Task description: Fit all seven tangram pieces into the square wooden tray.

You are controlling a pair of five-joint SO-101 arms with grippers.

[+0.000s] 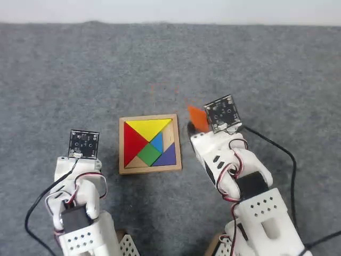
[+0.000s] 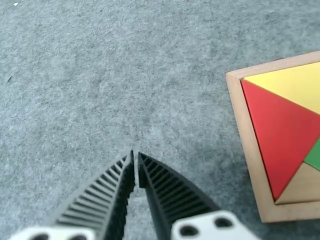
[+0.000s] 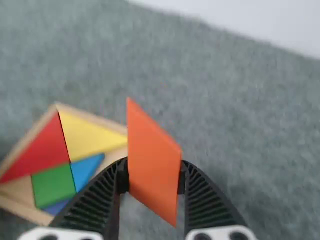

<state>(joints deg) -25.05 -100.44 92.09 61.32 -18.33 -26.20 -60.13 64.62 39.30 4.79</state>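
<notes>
Right of tray (image 1: 149, 169), one piece (image 1: 198, 118)

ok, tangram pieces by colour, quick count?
yellow triangle: 1
red triangle: 1
blue triangle: 1
green square: 1
purple triangle: 1
orange parallelogram: 1, held in the right gripper, outside the tray
Total: 6 visible, 5 in the tray.

Tabletop (image 1: 64, 69): grey, felt-like cover with fine nap. Spans full width of frame, up to pale strip along top edge. Tray (image 1: 122, 144): square, wooden, lying flat on tabletop. Sits just below frame centre, slightly left of middle, edges nearly parallel to frame edges. Thin shadow on tabletop along tray's lower and right sides.
</notes>
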